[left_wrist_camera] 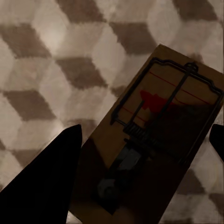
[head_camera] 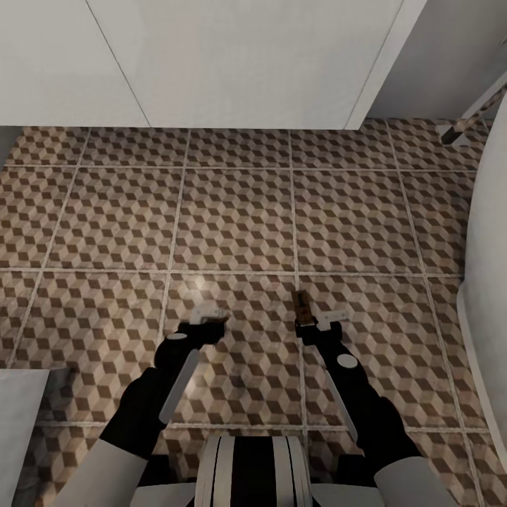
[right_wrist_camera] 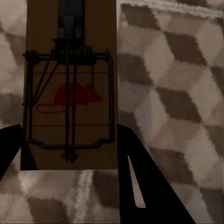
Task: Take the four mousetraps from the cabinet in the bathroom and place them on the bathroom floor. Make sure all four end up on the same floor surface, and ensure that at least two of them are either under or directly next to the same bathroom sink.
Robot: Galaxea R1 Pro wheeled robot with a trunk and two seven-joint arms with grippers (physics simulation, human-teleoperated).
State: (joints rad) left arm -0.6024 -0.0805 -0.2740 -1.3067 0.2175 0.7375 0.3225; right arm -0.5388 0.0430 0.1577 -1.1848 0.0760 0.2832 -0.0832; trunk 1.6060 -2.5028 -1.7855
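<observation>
Both arms reach low over the bathroom floor [head_camera: 232,218] of cube-patterned tiles. My right gripper [head_camera: 320,325] is shut on a mousetrap [head_camera: 303,310], a small brown board that sticks out ahead of the fingers. In the right wrist view this mousetrap [right_wrist_camera: 70,93], with its wire spring and red mouse print, sits between the dark fingers of the right gripper [right_wrist_camera: 70,140], close above the tiles. My left gripper [head_camera: 211,318] is open above a second mousetrap [left_wrist_camera: 154,135], turned at an angle between the fingers of the left gripper [left_wrist_camera: 147,135]. The cabinet is in view.
The white two-door vanity [head_camera: 211,63] under the sink stands straight ahead at the far edge of the tiles. A curved white bathtub wall [head_camera: 489,282] runs along the right. A thin pole-like object [head_camera: 468,123] leans at the far right. A pale grey surface [head_camera: 21,415] sits near left.
</observation>
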